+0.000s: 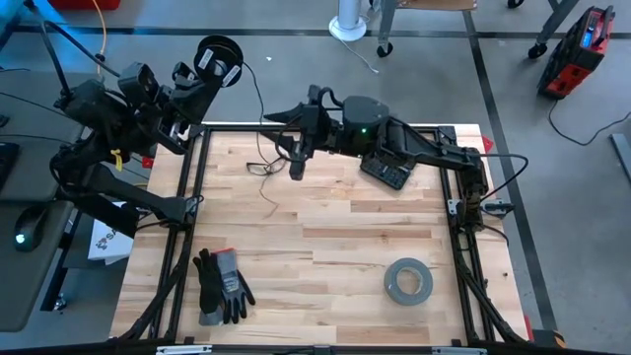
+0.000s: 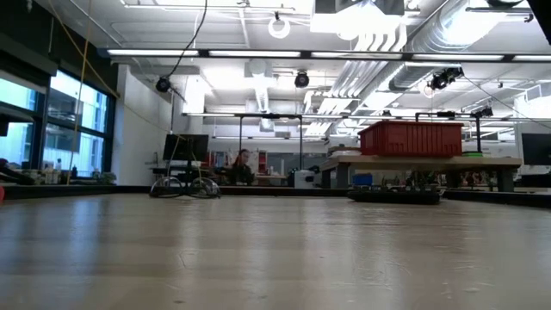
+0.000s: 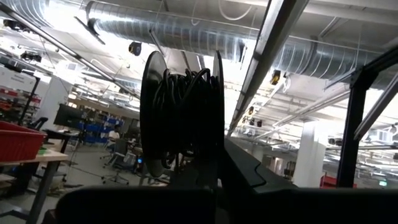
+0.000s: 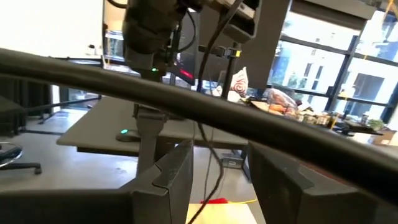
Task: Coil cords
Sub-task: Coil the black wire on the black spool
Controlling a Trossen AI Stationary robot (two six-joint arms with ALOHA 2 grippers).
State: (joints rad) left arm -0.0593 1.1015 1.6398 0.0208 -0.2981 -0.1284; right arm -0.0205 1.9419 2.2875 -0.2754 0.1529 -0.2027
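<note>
The small round black spool (image 1: 219, 57), wound with thin dark cord (image 3: 183, 115), is held up past the table's far left corner by my left gripper (image 1: 202, 79), which is shut on it. The cord (image 1: 260, 118) runs from the spool down to loose loops (image 1: 262, 168) lying on the table's far part, which also show in the low view (image 2: 184, 186). My right gripper (image 1: 276, 120) is open above the far edge, pointing toward the table's left. The cord (image 4: 213, 158) passes through the gap between its fingers; I cannot tell whether it touches them. My left gripper holds the spool at the part of its rim nearest the gripper (image 3: 208, 163), between its two fingers. The gripper's own dark body hides the exact place. The spool shows edge-on in the wrist view, lifted clear of the table, with cord trailing from it.
A grey tape roll (image 1: 407, 281) lies at the near right and a pair of dark gloves (image 1: 221, 286) at the near left. A black keypad device (image 1: 386, 170) lies under the right arm. Black frame rails (image 1: 187, 187) border the table. A person (image 2: 241, 165) sits far behind.
</note>
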